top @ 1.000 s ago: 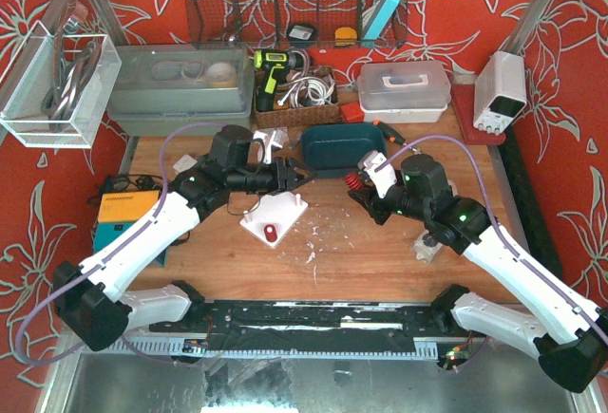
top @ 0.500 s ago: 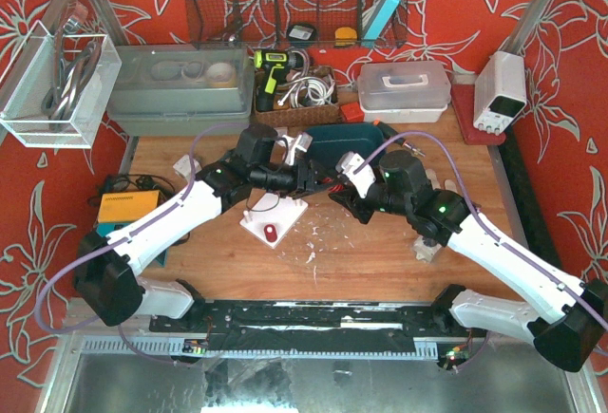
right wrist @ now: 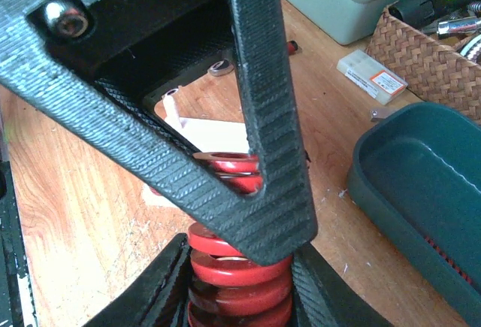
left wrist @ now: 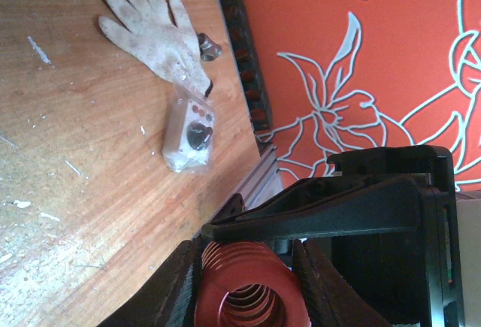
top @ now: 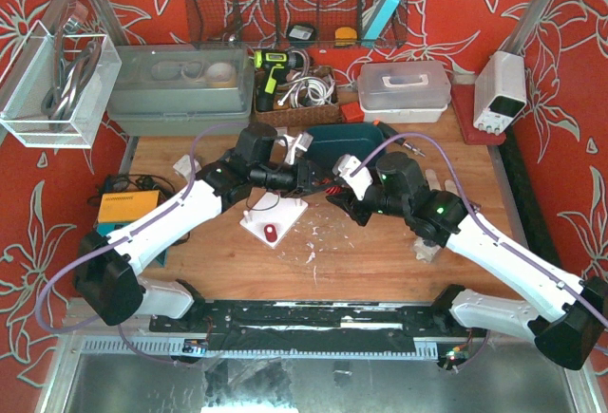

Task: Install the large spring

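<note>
Right claw [right wrist: 240, 289] pinches the large spring [right wrist: 239, 263] narrowly across its red coils, and the left claw [left wrist: 248, 286] sits on the same spring from the opposite side. Its fingers [left wrist: 183, 289] stand close against the coil end. They seem to touch it, though the left wrist view crops the contact, so we read this as a second grip. The spring hangs in the air between the two arms, above the wooden table [top: 380, 252], off to the side of the white peg fixture [top: 274, 218] rather than over it, with the teal tray [right wrist: 421, 192] beyond. We judge this to be a hand-to-hand transfer ahead of seating. To do it well, we want the left pads square and firm on the coils before the right claw lets go. We also want the spring's axis kept straight and the release slow, so the coil neither twists nor pops free. Neither claw touches anything but the spring
</note>
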Robot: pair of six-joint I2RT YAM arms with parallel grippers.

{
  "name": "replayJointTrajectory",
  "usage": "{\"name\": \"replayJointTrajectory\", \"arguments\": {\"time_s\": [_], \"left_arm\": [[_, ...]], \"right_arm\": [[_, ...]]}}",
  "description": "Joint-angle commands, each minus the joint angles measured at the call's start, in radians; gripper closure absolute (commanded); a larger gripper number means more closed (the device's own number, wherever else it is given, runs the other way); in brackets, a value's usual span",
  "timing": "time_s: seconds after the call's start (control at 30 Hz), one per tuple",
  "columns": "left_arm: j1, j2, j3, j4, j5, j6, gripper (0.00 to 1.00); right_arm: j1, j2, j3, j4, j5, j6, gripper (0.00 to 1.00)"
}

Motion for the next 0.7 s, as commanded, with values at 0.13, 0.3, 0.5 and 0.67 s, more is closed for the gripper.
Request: {"name": "replayJointTrajectory", "arguments": {"time_s": [0.13,0.3,0.5,0.67], "left_arm": [[0.007,-0.041,-0.001,-0.040,0.044,-0.016,1.00],[0.050,-0.094,0.011,-0.178,-0.114,0.050,1.00],[0.060,-0.165,0.021,-0.415,-0.567,0.154,1.00],[0.062,-0.214,-0.031,-0.499,-0.886,0.165,1.00]], "right_arm": [[0.020,0.022,0.024,0.034,0.029,0.071,0.58],[0.021,-0.032,-0.024,0.014,0.048,0.121,0.18],[0.021,-0.143,-0.089,-0.041,0.184,0.163,0.02],[0.021,-0.175,-0.085,-0.108,0.262,0.172,0.01]]}}
